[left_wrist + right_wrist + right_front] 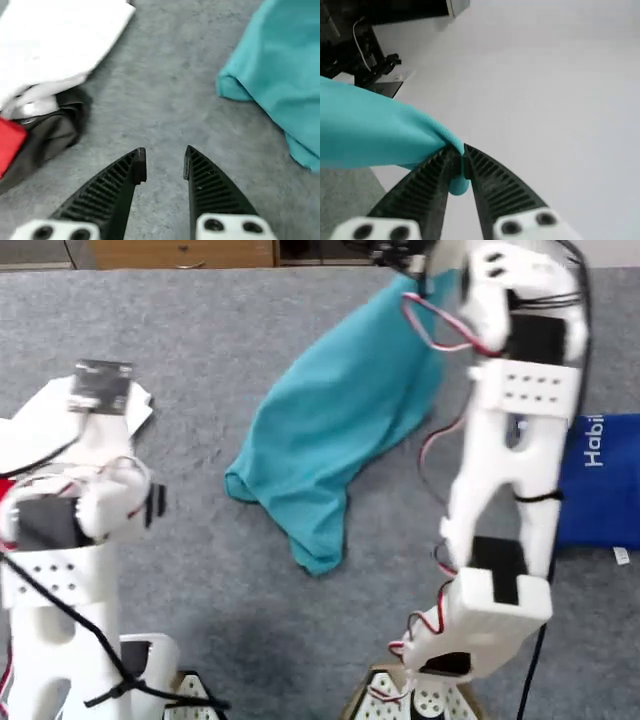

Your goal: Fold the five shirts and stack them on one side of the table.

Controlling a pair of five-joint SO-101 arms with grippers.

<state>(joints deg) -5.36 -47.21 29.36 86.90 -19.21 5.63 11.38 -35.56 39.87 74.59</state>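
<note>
- High view, far left: a white shirt (138, 412) is lying at the desk's (200, 330) left edge. The left wrist view is showing a red garment (10, 142) and a dark garment (55, 130) bunched just beside it. They are looking like a loose pile rather than a neat stack, though I cannot tell how well any of them is folded.
- Centre: the teal shirt (330, 430) is hanging unfolded. Its lower end is trailing on the desk and its upper end is being held up toward the far edge. This one is plainly in hand and not yet folded.
- Right edge: a blue shirt (600, 490) is lying flat beside the right arm and appears to be folded, well apart from the pile on the left.
- Judging from this, one fold is under way and the gathering of all five onto one side is not yet done.
- Left tool (164, 162): it is hovering over bare desk between the pile and the teal shirt. Its jaws are standing partly apart, gripping and touching nothing.
- Right tool (459, 155): it is raised off the desk. Its jaws are pinching tight on a gathered edge of the teal shirt, with a small fold of cloth poking out between them.
</note>
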